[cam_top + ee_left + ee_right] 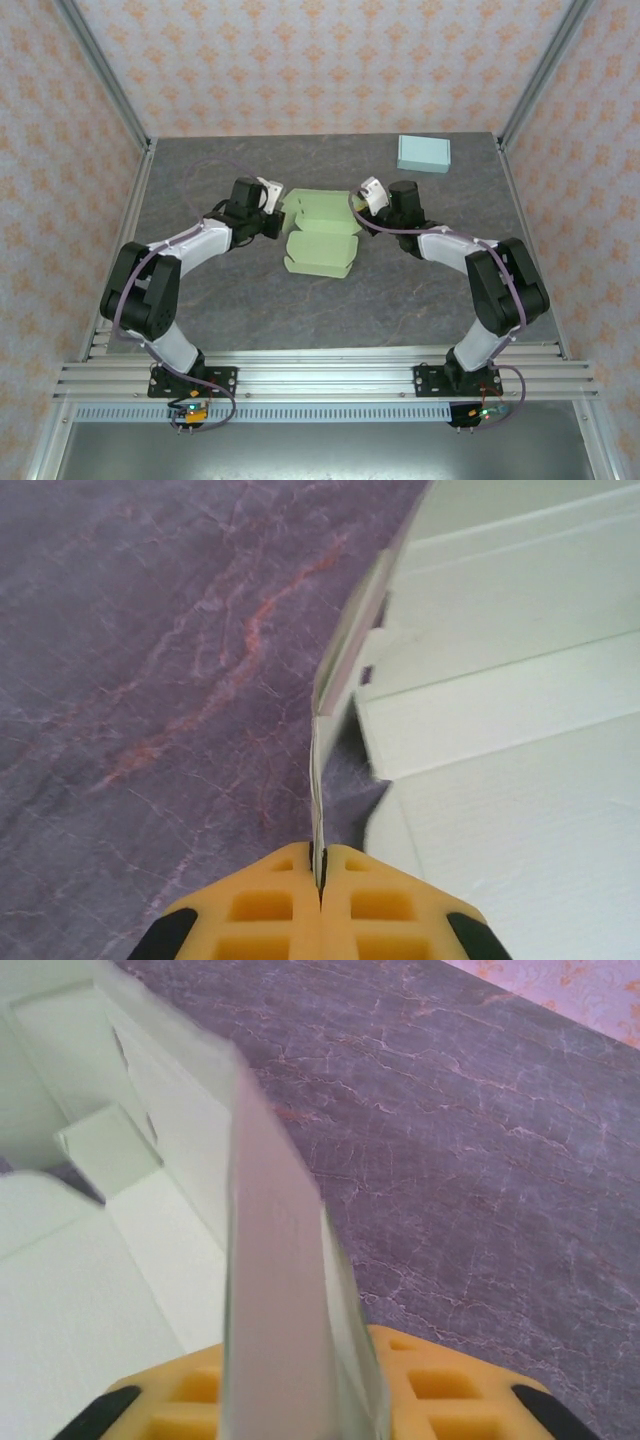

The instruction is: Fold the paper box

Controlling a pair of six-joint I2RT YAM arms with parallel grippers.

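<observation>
Tight pinch: left gripper (320, 872) nips the pale-green paper box (320, 243) by a thin flap; right gripper (305, 1375) is open around another smooth, flat flap rising straight ahead.

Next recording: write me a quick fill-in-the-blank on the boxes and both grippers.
1. The left gripper is shut on a side flap of the pale ____ paper box.
2. The right gripper is ____ around the opposite flap.
3. A closed light blue box lies in the far ____ corner of the table.
Missing words: green; open; right.
</observation>
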